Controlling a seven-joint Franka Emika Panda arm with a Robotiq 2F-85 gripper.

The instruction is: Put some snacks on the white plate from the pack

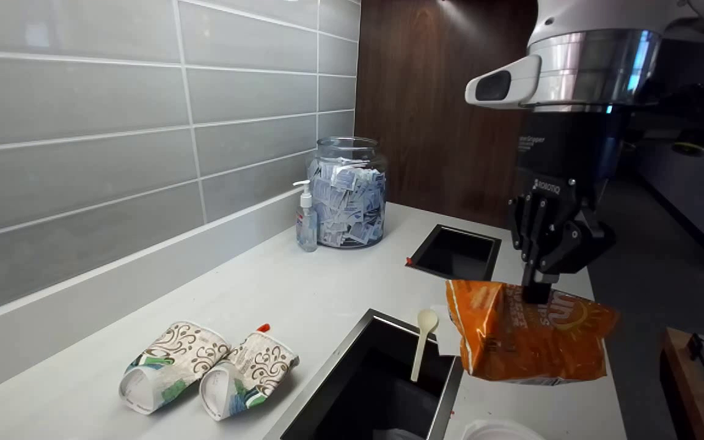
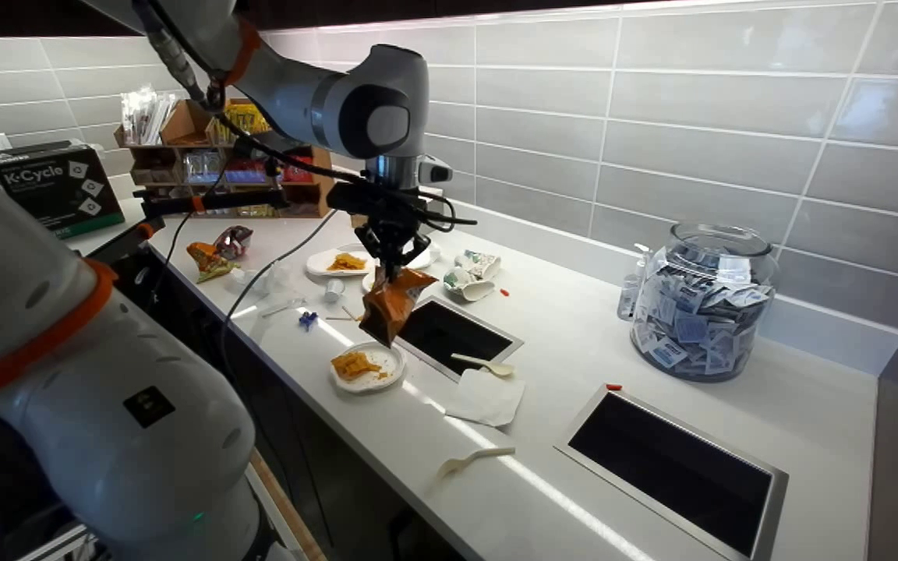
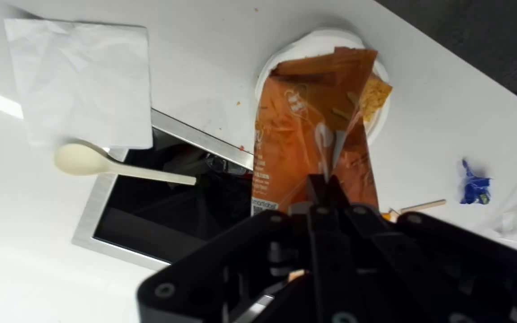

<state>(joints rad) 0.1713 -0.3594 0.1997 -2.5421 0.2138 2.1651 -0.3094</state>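
Note:
The orange foil pack hangs in the air from my gripper, whose fingers are shut on its upper part. In an exterior view the pack is tilted, its lower corner just above and behind the white plate. Broken orange snacks lie on that plate. In the wrist view the pack reaches from the fingertips over the white plate and covers most of it. One snack piece shows beside the pack. Whether the pack's far end is open is unclear.
A dark framed opening lies beside the plate, with a pale spoon across its edge. A white napkin lies near. Two patterned crumpled paper cups, a glass jar and a pump bottle stand towards the wall.

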